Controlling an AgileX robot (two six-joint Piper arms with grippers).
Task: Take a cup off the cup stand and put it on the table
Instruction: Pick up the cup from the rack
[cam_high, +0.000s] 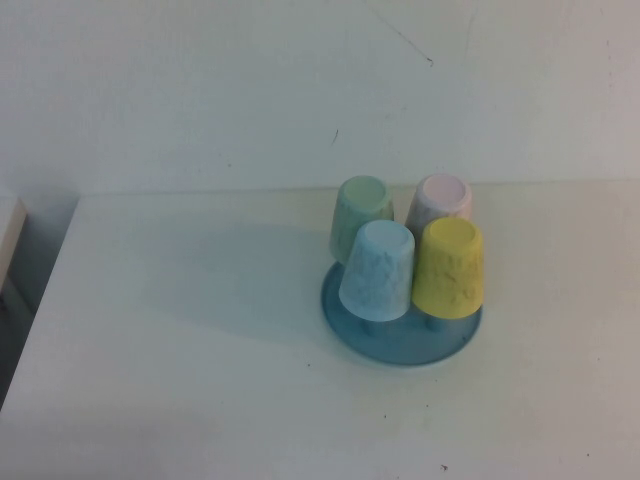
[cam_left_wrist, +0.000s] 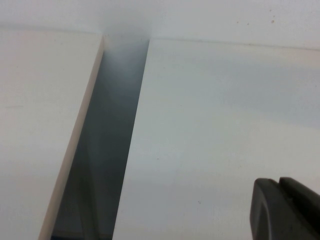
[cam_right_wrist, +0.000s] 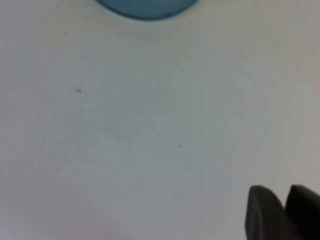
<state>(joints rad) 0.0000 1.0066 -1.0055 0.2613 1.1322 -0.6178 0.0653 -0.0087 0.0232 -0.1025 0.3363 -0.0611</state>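
Note:
The yellow cup (cam_high: 450, 268) sits upside down on a peg at the front right of the blue cup stand (cam_high: 400, 340), on the white table (cam_high: 200, 340). Neither gripper shows in the high view. In the left wrist view, my left gripper (cam_left_wrist: 278, 181) is shut and empty over bare tabletop, near the table's left edge. In the right wrist view, my right gripper (cam_right_wrist: 285, 192) is shut and empty above the table (cam_right_wrist: 150, 130). The cup stand's blue rim (cam_right_wrist: 145, 7) lies some way ahead of it.
A light blue cup (cam_high: 378, 270), a green cup (cam_high: 360, 215) and a pink cup (cam_high: 441, 202) also sit upside down on the stand. A dark gap (cam_left_wrist: 107, 145) separates the table from a second white surface (cam_left_wrist: 40, 125) on the left. A white wall stands behind.

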